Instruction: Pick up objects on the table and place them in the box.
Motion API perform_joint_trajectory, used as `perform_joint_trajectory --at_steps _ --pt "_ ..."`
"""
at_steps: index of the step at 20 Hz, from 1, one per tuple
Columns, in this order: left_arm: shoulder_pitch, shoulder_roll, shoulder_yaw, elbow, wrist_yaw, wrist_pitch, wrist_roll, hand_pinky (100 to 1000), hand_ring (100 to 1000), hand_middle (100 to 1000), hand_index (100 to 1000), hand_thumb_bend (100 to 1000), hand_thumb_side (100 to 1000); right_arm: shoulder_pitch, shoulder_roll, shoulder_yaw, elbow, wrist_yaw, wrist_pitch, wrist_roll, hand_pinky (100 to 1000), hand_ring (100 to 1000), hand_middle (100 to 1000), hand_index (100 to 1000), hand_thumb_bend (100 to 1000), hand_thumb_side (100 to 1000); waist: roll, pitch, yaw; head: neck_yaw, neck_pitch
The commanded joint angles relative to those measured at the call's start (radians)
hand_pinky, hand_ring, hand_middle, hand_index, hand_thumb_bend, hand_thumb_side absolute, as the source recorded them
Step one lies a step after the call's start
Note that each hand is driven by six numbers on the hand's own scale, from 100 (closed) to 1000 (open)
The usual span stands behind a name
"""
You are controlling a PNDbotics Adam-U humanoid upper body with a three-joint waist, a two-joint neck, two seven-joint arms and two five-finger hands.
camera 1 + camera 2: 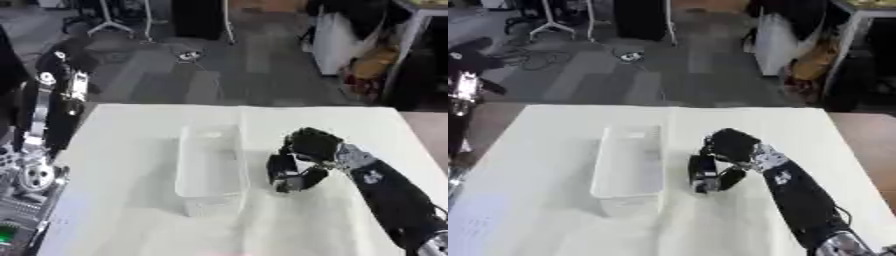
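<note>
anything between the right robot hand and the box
Nothing: only bare white table separates the right robot hand from the white box, plainest in the right eye view.

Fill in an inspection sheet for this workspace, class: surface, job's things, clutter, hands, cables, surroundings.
Surface: white table, covered in a white sheet.
Job's things: white box in mid-table, looks empty; no loose objects made out.
Clutter: nothing seen.
Hands: right hand down on the table beside the box, fingers curled, contents unclear; left hand raised at the left edge, fingers unclear.
Cables: cable on the floor beyond.
Surroundings: grey floor, stand legs, stacked goods far right.
</note>
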Motion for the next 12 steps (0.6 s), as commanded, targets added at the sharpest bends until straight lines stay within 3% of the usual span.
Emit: perform_joint_trajectory --at_steps 1,12 --pt "-0.013 0.024 0.003 -0.010 0.004 -0.001 -0.003 493 753 846 870 154 1000 -0.009 -0.030 -0.016 -0.046 -0.038 -0.014 0.024 100 100 100 314 499 762 0.002 -0.011 -0.001 0.006 -0.005" --pt "-0.014 0.023 0.002 -0.011 0.004 -0.001 -0.003 493 753 846 870 154 1000 0.012 0.006 -0.051 -0.207 -0.322 -0.023 0.161 100 100 100 334 455 745 0.003 -0.009 0.000 0.007 -0.007"
